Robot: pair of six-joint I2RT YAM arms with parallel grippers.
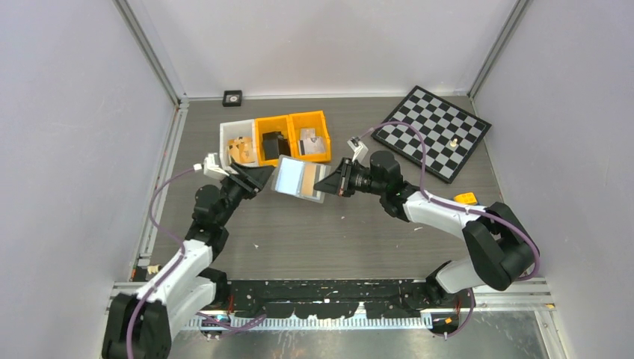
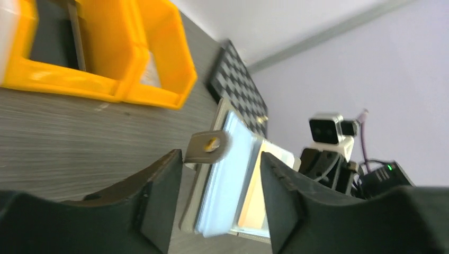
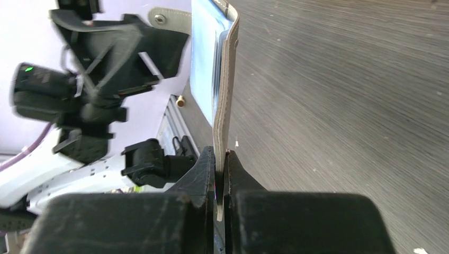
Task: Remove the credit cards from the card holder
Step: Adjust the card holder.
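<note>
Right gripper (image 3: pixel 221 159): jaws pinched tight on the thin edge of the card holder (image 3: pixel 225 100), which looks lifted off the table (image 1: pixel 336 232) between the two arms.
Left gripper (image 2: pixel 219 164): jaws apart, straddling the tab (image 2: pixel 207 147) end, nothing gripped.
Cards: pale blue card (image 2: pixel 227 169) showing in the holder (tan card (image 2: pixel 251 206) behind it, I think).
Best move: close on the blue card alone, clear of the tab, then draw it straight out along the holder.
Room: orange bins (image 1: pixel 291 134) just behind; open table on the near side.
</note>
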